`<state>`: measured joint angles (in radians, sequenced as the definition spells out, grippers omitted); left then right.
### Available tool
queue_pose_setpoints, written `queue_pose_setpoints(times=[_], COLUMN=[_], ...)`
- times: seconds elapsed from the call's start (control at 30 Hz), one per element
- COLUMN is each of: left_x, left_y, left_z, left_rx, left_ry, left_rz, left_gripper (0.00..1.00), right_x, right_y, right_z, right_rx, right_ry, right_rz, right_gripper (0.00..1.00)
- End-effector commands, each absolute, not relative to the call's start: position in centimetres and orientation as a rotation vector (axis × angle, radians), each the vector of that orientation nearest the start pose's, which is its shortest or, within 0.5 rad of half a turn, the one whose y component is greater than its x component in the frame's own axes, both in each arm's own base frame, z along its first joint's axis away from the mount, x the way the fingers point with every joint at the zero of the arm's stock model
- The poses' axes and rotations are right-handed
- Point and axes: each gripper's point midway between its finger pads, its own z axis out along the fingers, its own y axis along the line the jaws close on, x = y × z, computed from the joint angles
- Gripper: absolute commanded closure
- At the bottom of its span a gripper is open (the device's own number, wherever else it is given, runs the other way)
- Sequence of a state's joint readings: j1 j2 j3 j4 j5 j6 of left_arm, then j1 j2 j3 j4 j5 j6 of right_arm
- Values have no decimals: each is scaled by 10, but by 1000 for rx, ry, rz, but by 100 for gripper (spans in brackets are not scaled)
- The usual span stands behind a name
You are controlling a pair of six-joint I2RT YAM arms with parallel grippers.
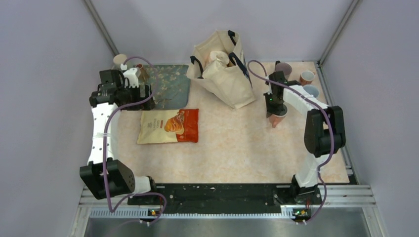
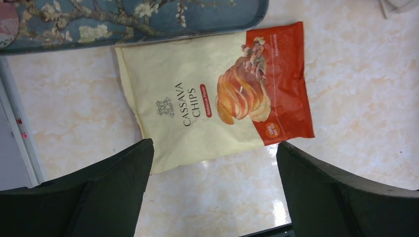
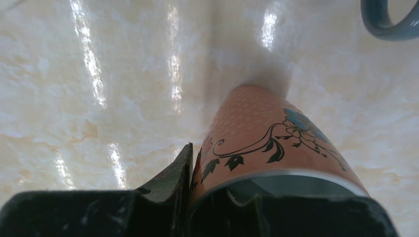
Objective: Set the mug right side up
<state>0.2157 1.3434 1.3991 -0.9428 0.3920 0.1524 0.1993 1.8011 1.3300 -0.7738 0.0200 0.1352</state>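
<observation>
While the right tool point(image 1: 275, 109) is clasping the mug point(image 1: 277, 119) right of centre in the top view, the left tool point(image 2: 213, 148) is hanging released and empty in its wrist view. The right wrist view is showing the mug's mouth at the frame's bottom, base pointing down. The turning is looking done, with setting down and letting go remaining.

The pale marbled surface point(image 1: 237, 143) carries a bag of cassava chips point(image 1: 168, 126) lying flat left of centre, with a blossom-patterned tray point(image 1: 170, 85) just behind it. A canvas tote bag point(image 1: 223, 69) stands mid-back. Three cups point(image 1: 307, 76) cluster at the far right corner. Nearer, an orange floral mug point(image 1: 276, 118) stands tilted, its lower end at the surface.
</observation>
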Motion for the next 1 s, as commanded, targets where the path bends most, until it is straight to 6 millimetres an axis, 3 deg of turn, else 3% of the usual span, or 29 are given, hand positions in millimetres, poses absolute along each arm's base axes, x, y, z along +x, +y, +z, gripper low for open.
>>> queue_pose_setpoints(times=[0.0, 0.1, 0.2, 0.3, 0.5, 0.57, 0.63, 0.77, 0.83, 0.97], left_x=[330, 332, 337, 347, 375, 390, 406, 419, 422, 431], left_y=[26, 33, 46, 67, 129, 145, 144, 144, 166, 202], left_z=[228, 216, 205, 193, 167, 159, 161, 168, 166, 159], left_rx=[83, 61, 15, -66, -354, -342, -123, 504, 807, 1138], left_ry=[2382, 2413, 2443, 2451, 2424, 2415, 2415, 2435, 2458, 2527], left_rz=[-195, -172, -116, -44, 103, 167, 160, 216, 372, 635], left_gripper=[1, 1, 1, 1, 12, 18, 19, 11, 8, 8], right_x=[391, 391, 393, 398, 400, 397, 393, 384, 380, 377], right_y=[86, 87, 85, 84, 82, 82, 81, 79, 79, 81], right_z=[79, 80, 95, 120, 168, 179, 184, 189, 189, 189], right_rx=[-117, -118, -120, -127, -116, -123, -154, -183, -187, -188], right_ry=[2728, 2731, 2704, 2648, 2532, 2503, 2489, 2489, 2490, 2493], right_rz=[130, 140, 131, 120, 123, 123, 122, 121, 121, 144], right_gripper=[100, 98, 62, 43, 33, 32, 31, 29, 29, 29])
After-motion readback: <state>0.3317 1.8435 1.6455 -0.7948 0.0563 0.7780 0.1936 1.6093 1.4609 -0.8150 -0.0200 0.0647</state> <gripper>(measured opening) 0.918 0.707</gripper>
